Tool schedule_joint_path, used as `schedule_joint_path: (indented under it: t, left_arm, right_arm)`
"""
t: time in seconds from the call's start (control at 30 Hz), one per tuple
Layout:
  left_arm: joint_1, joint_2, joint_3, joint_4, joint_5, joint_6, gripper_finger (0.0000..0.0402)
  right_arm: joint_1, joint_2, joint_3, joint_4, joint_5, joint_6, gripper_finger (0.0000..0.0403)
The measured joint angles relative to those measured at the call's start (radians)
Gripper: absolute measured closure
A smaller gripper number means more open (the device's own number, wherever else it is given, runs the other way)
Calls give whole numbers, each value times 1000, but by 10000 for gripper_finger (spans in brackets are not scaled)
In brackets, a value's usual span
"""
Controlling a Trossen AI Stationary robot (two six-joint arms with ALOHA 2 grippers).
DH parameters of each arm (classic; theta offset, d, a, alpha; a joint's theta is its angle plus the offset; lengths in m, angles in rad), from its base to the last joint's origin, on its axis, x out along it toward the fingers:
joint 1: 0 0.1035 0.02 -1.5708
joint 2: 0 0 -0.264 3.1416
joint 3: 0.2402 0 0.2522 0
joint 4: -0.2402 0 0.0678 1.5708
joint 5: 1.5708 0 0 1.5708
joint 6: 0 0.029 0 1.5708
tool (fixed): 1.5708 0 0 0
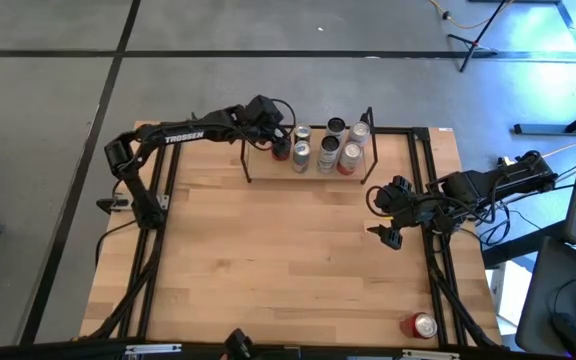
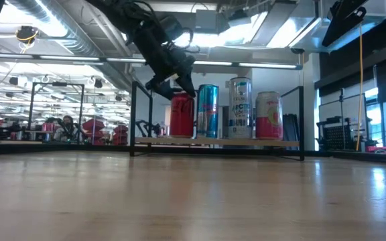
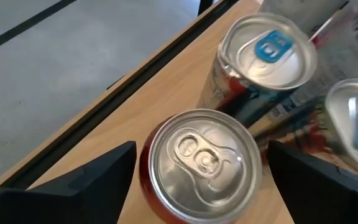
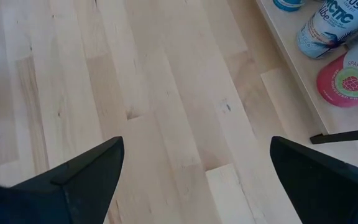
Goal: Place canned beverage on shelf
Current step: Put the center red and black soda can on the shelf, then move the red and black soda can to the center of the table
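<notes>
A: Item one, red can (image 2: pixel 182 115)?
B: Upright on the shelf (image 2: pixel 216 141), leftmost in the row beside the blue can (image 2: pixel 208 111). Left gripper (image 3: pixel 197 171) above it, jaws spread wide either side, not touching.

A: Right gripper (image 1: pixel 386 214)?
B: Over bare table (image 1: pixel 268 260), jaws open, empty. (One more red can (image 1: pixel 424 326) stands at the table's near right corner.)

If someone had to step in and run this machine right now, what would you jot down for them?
Left gripper: open, fingers either side of the red can standing on the shelf, not clamped.
Right gripper: open, empty, over bare table near the right edge.
Done: red can stands on the shelf beside the other cans.
Left: back the left gripper away; one more red can stands at the table's near right corner.
</notes>
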Motion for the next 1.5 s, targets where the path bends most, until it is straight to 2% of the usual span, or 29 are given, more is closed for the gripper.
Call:
schedule_joint_path:
  t: [0.17, 0.37, 0.5, 0.63, 0.83, 1.03, 1.3, 1.5]
  left_arm:
    - [-5, -64, 0, -18, 9, 1, 52]
    - [-45, -197, 0, -14, 91, 0, 51]
    - [-122, -280, 0, -32, 101, -6, 51]
    - [-249, -349, 0, -64, 103, -14, 51]
    - [-487, -372, 1, -98, 18, -49, 51]
    - [-698, -372, -56, -56, -197, -165, 51]
    - [-865, -372, -65, -27, -273, -233, 51]
    - [-960, -371, -69, -42, -311, -241, 51]
  right_arm:
    - [0, 0, 0, 0, -1, 0, 13]
    - [0, 0, 0, 28, -4, 0, 13]
    - [0, 0, 0, 46, -28, -3, 13]
    - [0, 0, 0, 45, -60, -54, 13]
    - [0, 0, 0, 58, -74, -82, 13]
    - [0, 0, 0, 101, -129, -83, 13]
    - [1, 0, 0, 175, -257, 9, 13]
    - [1, 3, 0, 261, -263, 95, 13]
